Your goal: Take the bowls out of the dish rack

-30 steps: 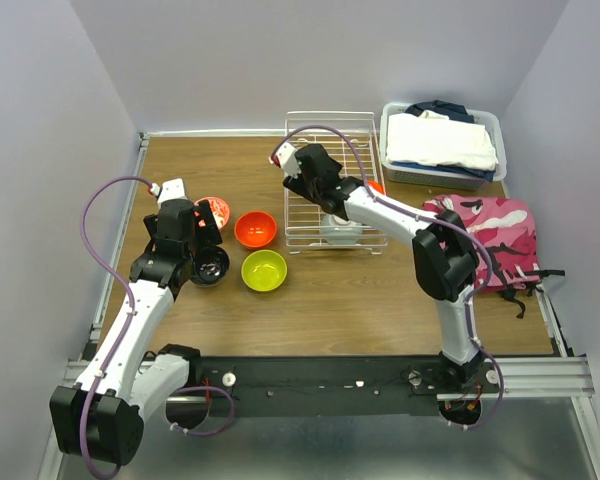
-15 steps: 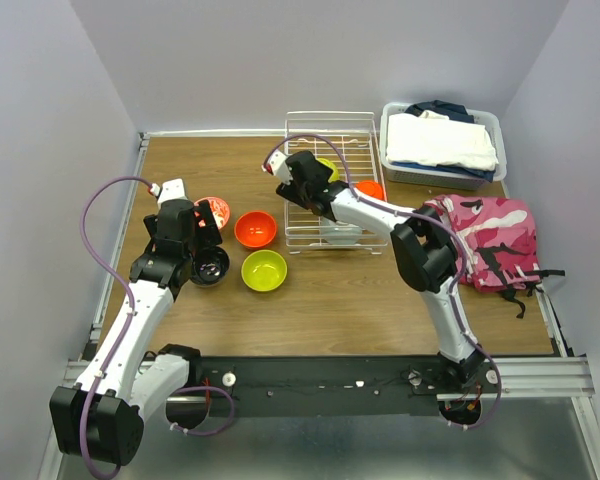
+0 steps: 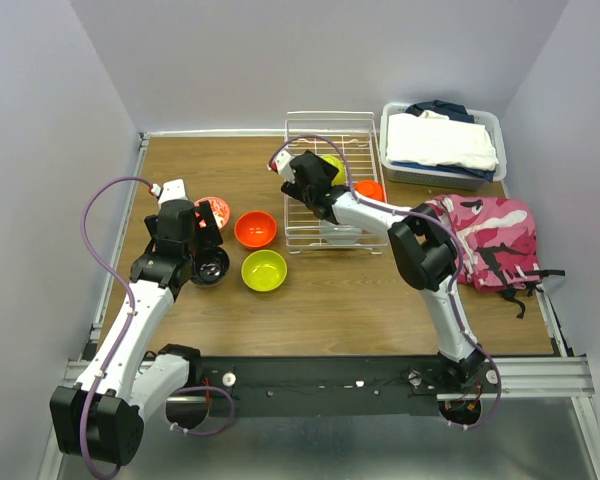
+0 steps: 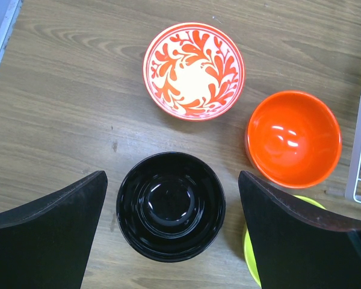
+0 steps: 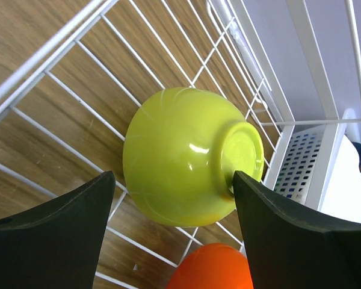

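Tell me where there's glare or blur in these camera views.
Left wrist view: sharp, with white glints inside the orange bowl and ring reflections in the dark bowl. Right wrist view: a small highlight on the lime-green bowl. Top external view: even light, soft shadows, no obvious blur.

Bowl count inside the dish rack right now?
3. A lime-green bowl on its side mid-rack, an orange bowl by the right wall of the dish rack, and a pale bowl at its near edge, partly under the right arm, which may hide more.
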